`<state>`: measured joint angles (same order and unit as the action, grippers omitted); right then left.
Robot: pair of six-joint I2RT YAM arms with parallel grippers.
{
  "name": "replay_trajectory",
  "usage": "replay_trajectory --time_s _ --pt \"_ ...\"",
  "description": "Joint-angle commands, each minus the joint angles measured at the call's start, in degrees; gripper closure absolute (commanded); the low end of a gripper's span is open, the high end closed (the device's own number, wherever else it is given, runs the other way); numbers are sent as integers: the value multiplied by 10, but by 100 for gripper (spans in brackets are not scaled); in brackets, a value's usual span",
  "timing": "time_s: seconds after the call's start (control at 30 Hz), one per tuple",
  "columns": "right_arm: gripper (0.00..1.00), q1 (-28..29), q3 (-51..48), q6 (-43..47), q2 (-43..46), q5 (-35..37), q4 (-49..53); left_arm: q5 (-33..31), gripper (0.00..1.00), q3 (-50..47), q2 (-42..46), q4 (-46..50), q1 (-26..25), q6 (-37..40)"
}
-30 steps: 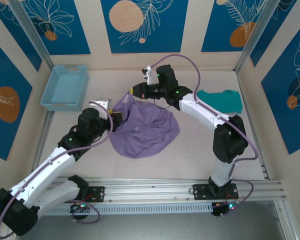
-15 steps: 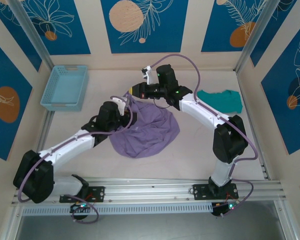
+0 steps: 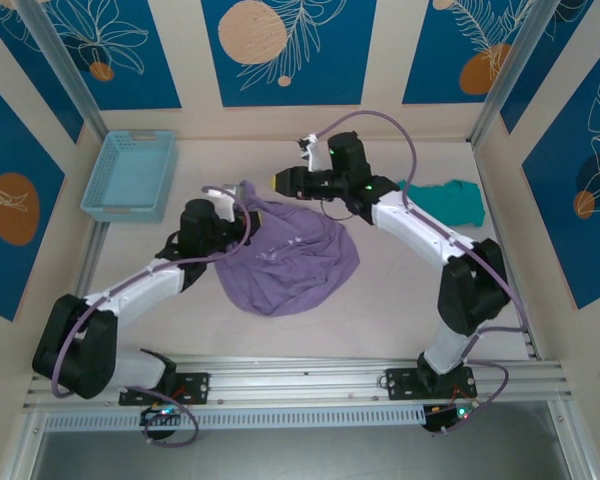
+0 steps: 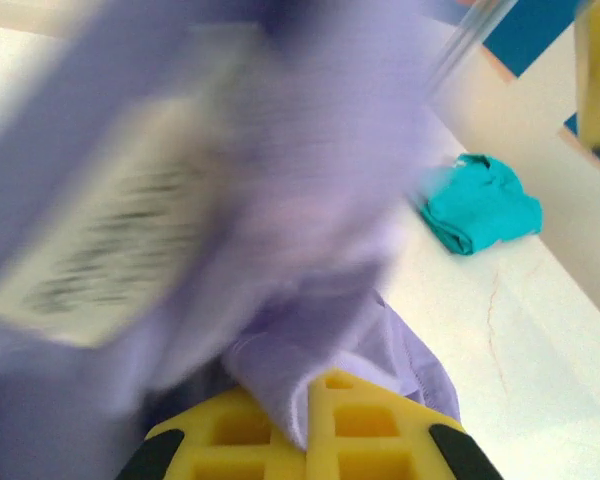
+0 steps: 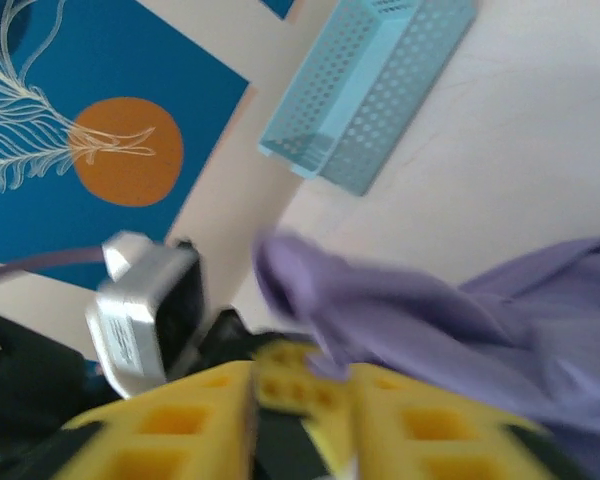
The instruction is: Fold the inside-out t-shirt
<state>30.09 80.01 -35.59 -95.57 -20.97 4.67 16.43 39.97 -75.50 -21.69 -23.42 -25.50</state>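
Left tool (image 4: pixel 305 432) clenched on the inside-out t-shirt (image 3: pixel 290 255); right tool (image 3: pixel 277 182) released.
The shirt lies crumpled mid-bench (image 3: pixel 400 300), one fold lifted in the left tool's pinch; the right tool's fingers stand parted just beside that raised fabric.

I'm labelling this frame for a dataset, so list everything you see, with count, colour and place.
t-shirt: one, lavender, crumpled mid-table, far edge lifted
garment: one, teal, bunched at the table's far right
basket: one, light blue, far left of the table
table: one, off-white, under everything
wall panels: several, blue with orange discs, around the table
left gripper: one, yellow fingers, shut on the t-shirt's lifted edge
right gripper: one, yellow fingers, jaws apart beside that edge
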Motion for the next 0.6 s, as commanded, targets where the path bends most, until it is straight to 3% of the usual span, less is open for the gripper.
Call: replay_trajectory --time_s 0.0,0.17,0.57 --pt "58 -24 -54 79 62 76 73 61 100 -21 37 -41 21 -30" --pt "50 -64 -113 143 56 144 148 69 100 -30 73 -18 33 -28" --pt "39 -69 -101 167 -71 88 155 72 100 -27 95 10 41 -22"
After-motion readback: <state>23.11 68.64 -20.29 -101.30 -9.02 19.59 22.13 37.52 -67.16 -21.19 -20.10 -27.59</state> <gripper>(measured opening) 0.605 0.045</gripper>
